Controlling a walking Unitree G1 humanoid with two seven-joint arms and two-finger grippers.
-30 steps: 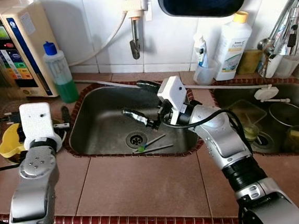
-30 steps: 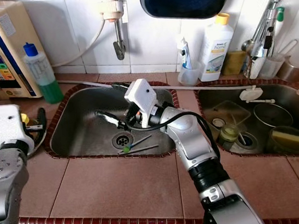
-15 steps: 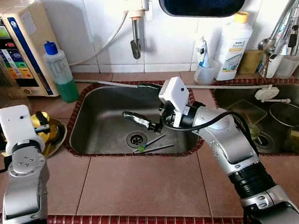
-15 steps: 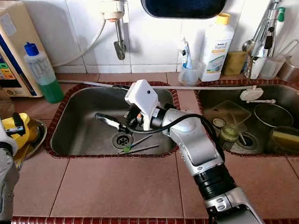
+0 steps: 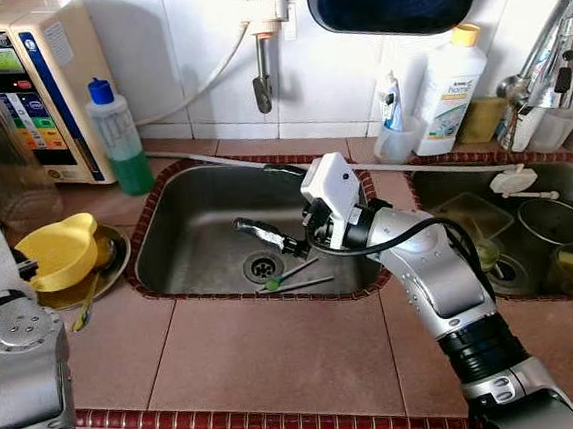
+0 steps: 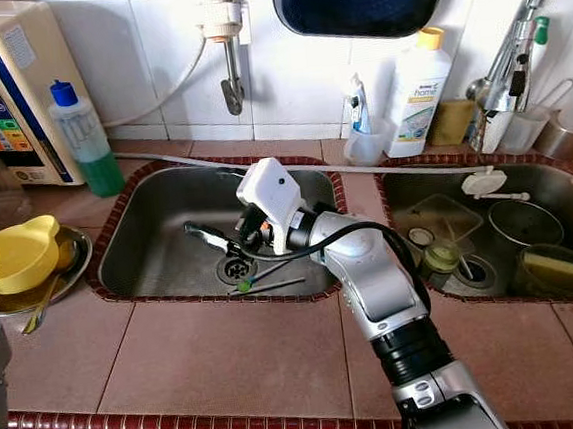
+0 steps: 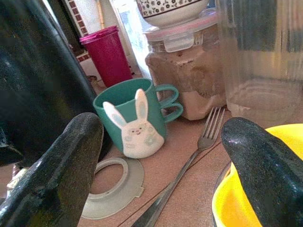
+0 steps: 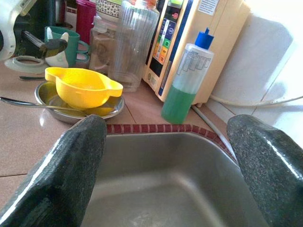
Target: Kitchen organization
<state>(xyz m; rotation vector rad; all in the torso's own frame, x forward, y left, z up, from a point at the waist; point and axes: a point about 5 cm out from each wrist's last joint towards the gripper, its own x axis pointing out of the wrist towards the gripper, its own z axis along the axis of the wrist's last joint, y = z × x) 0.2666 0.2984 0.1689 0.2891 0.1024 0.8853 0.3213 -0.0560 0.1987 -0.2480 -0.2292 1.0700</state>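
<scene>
Over the left sink basin (image 5: 198,232), the right gripper (image 5: 266,204) hangs wide open and empty, positioned above the green-tipped utensils (image 5: 290,276) lying beside the drain (image 5: 262,267). The left gripper (image 7: 156,156), also open and empty, idles near the yellow bowl (image 5: 61,251).

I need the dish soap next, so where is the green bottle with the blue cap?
The green bottle stands on the counter at the back left, between the water machine and the left sink.

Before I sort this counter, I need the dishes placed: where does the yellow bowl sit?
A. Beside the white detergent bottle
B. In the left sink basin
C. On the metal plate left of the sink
C: the yellow bowl rests on the metal plate on the counter, left of the sink.
</scene>
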